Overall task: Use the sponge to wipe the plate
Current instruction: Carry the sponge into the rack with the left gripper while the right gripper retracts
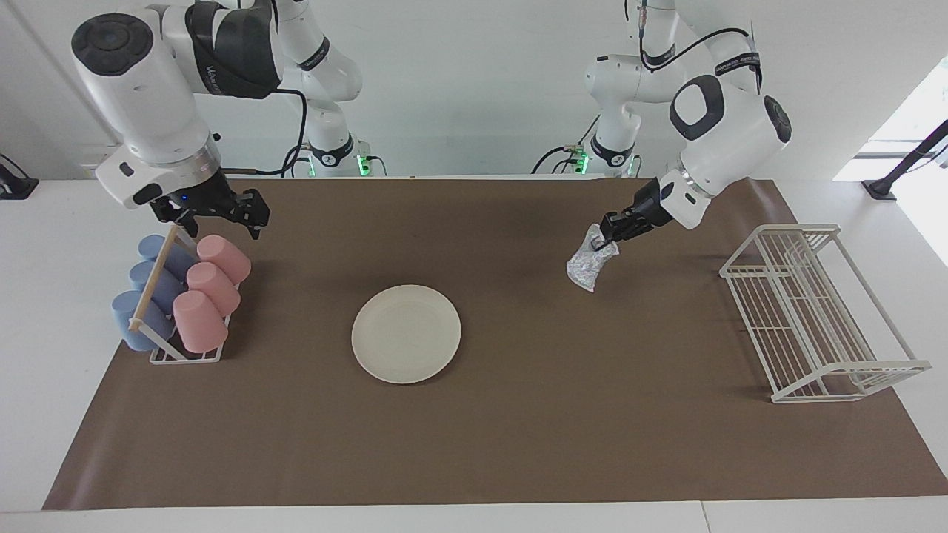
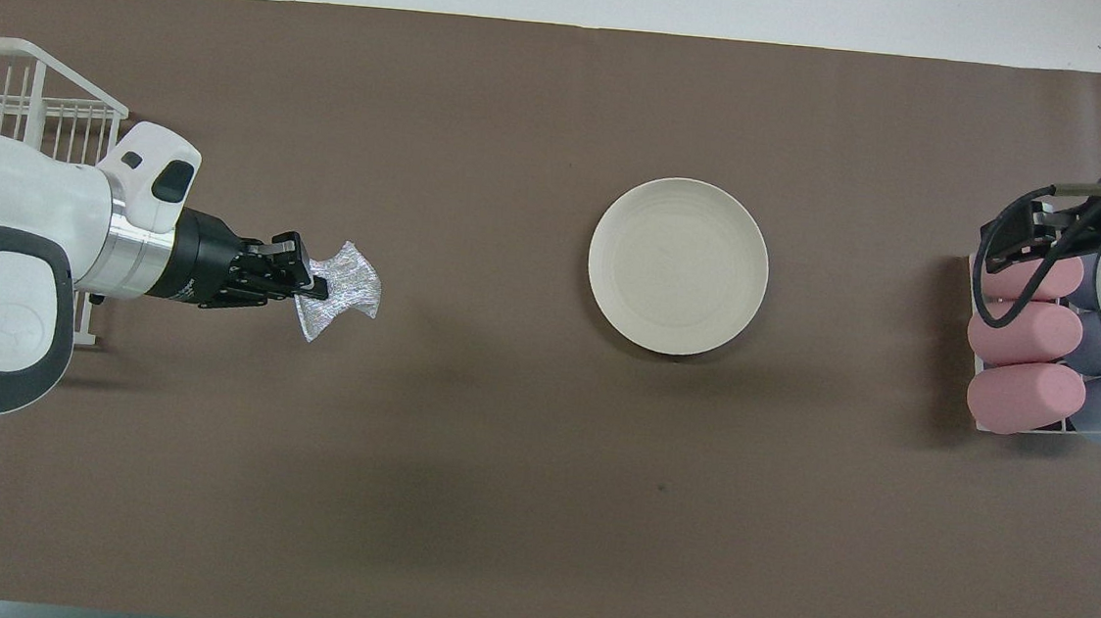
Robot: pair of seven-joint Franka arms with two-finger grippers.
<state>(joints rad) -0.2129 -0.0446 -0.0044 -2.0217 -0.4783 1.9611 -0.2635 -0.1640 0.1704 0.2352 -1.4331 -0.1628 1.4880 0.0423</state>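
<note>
My left gripper (image 1: 606, 238) is closed on the crinkly silver-white speckled sponge (image 1: 590, 265), holding it up over the brown mat toward the left arm's end of the table (image 1: 44, 244). The round cream plate (image 1: 406, 334) lies flat mid-mat, well apart from the sponge. My right gripper (image 1: 222, 211) waits above the rack of pink and blue cups (image 1: 181, 300), fingers spread and holding nothing.

Plate (image 1: 406, 334) at the middle of the facing view. Sponge (image 1: 591, 260) up and to its right, held by left gripper (image 1: 606, 238). Wire rack (image 1: 819, 312) at right edge. Cups (image 1: 181, 292) in holder at left, under right gripper (image 1: 222, 215).
</note>
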